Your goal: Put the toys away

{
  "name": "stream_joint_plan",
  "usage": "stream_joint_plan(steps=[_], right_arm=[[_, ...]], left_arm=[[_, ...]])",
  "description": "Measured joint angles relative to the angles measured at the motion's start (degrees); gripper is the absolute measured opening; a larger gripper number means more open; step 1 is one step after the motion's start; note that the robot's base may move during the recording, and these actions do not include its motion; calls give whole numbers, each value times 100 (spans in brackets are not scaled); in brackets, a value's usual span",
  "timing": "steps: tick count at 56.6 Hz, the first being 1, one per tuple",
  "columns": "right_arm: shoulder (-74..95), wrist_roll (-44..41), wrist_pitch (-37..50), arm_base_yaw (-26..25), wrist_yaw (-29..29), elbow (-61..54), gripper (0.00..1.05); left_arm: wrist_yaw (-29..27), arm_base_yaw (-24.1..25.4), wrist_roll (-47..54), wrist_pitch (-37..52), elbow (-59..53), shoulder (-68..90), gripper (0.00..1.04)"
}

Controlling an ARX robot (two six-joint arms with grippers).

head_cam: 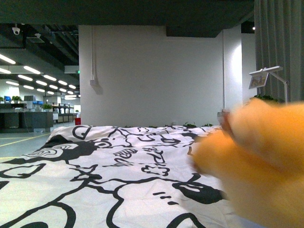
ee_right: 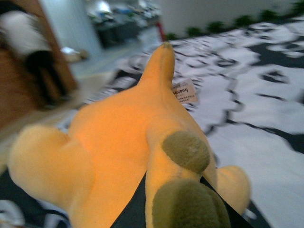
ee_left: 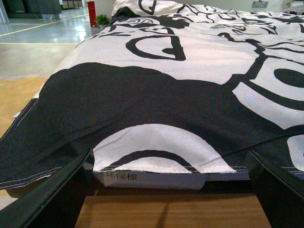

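Observation:
An orange plush toy [ee_right: 118, 137] with olive-brown foot pads and a white sewn tag fills the right wrist view, held above the bed. My right gripper [ee_right: 175, 209] is shut on it, its dark fingers [ee_right: 133, 209] showing at both sides of a limb. In the front view the toy [head_cam: 261, 161] is a blurred orange mass at the right, close to the camera. My left gripper [ee_left: 166, 209] is open, low at the bed's edge, with nothing between its dark fingers [ee_left: 52, 199] but the sheet's hem and a wooden board.
A black-and-white cartoon-print sheet [head_cam: 104, 171] covers the bed. A wooden bed frame [ee_left: 166, 211] lies under its hem. A white wall [head_cam: 152, 76] stands behind, an open office floor to the left. A person in a white top [ee_right: 28, 52] stands blurred beside the bed.

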Motion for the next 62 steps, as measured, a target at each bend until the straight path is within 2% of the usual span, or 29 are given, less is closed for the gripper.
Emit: stream_joint_plan(steps=[7, 15, 35, 37, 41, 62], right_arm=[[-372, -404, 153, -402, 190, -636, 9], [-824, -560, 372, -752, -321, -1207, 9], [-1563, -599, 573, -1412, -992, -2074, 9], [-1659, -601, 573, -1703, -1401, -2168, 9], [-1773, -605, 573, -1971, -1552, -2273, 9], [-2277, -605, 527, -2072, -1593, -2682, 9]], left_arm=[[0, 0, 0, 0, 0, 0, 98], [2, 0, 0, 0, 0, 0, 98], [7, 0, 0, 0, 0, 0, 98], [7, 0, 0, 0, 0, 0, 98], [7, 0, 0, 0, 0, 0, 98], [7, 0, 0, 0, 0, 0, 98]])
